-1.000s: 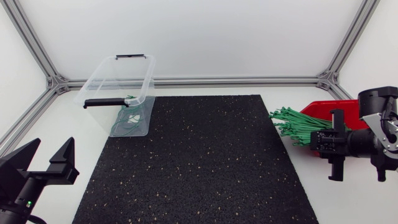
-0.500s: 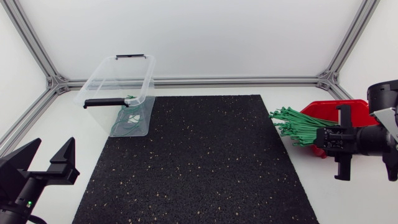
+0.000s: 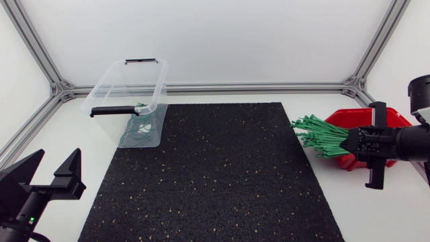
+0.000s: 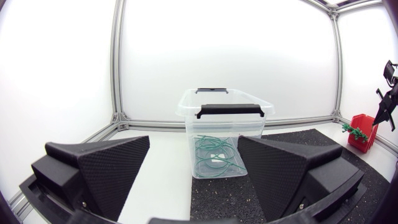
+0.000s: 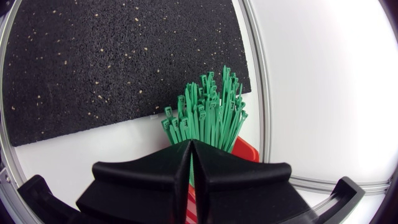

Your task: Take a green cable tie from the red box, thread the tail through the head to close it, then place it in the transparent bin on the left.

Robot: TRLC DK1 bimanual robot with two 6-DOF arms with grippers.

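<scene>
No legible text, no labels or numbers — anywhere

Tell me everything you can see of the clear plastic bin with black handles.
The clear plastic bin is a lidless rectangular tub with see-through walls and a black clip handle at each short end. It stands upright at the far left corner of the black speckled mat, its base seemingly overlapping the mat's edge. Looped green cable ties lie on its bottom. Nothing else touches it.

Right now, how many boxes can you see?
2: a clear plastic bin with black handles at the black mat's far left corner, a red plastic box past its right edge. None seems hidden.
</scene>
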